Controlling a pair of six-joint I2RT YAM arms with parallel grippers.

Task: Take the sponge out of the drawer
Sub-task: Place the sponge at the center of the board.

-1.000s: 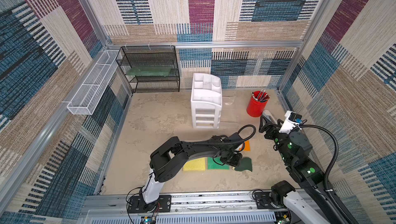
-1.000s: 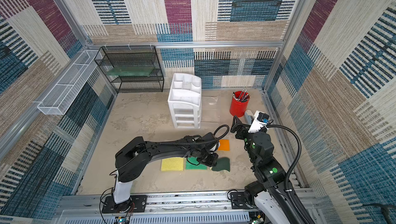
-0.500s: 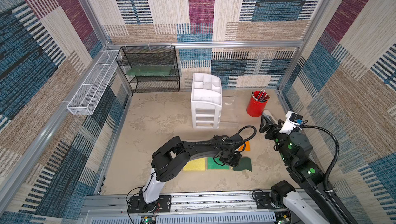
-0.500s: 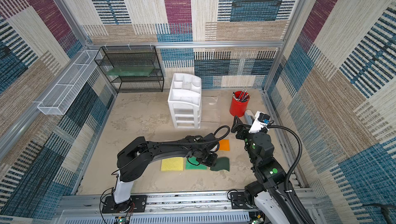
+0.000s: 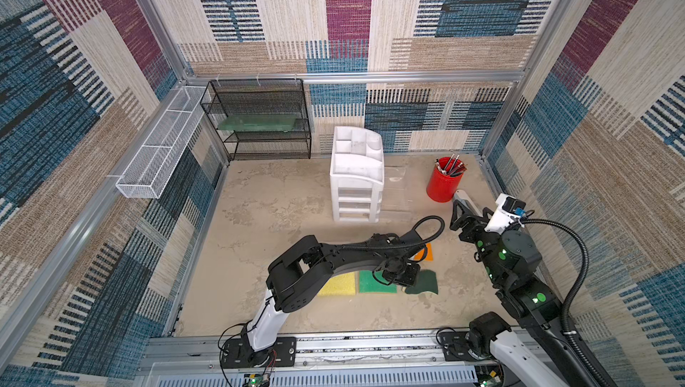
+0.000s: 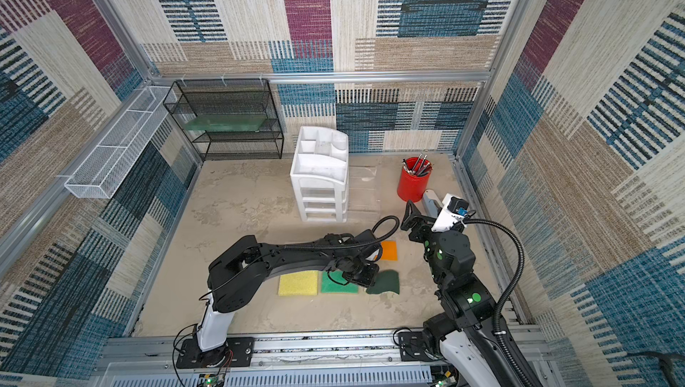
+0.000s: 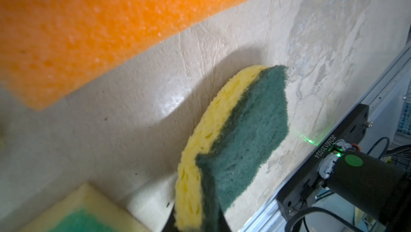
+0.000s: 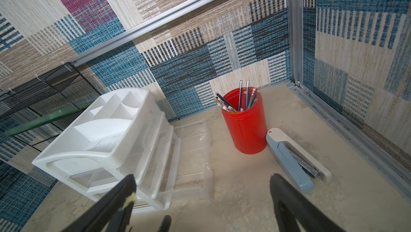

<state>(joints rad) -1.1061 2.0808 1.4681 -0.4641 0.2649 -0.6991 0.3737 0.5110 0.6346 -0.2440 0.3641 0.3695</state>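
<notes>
Left end effector (image 7: 195, 224) clamped on sponge (image 7: 240, 135), fingertips cropped, right end effector (image 8: 201, 188) spread, empty

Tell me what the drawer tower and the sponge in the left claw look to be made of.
Drawer tower: apparently moulded plastic, glossy white frame, see-through drawers showing the floor behind. Sponge pinched in the left claw: porous yellow foam with visible holes, backed by a matte, fuzzy dark green scouring layer.

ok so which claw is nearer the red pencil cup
Right. The right claw hangs open just in front of the red pencil cup; the left claw is farther away, down among the sponges, shut on the dark green sponge.
</notes>
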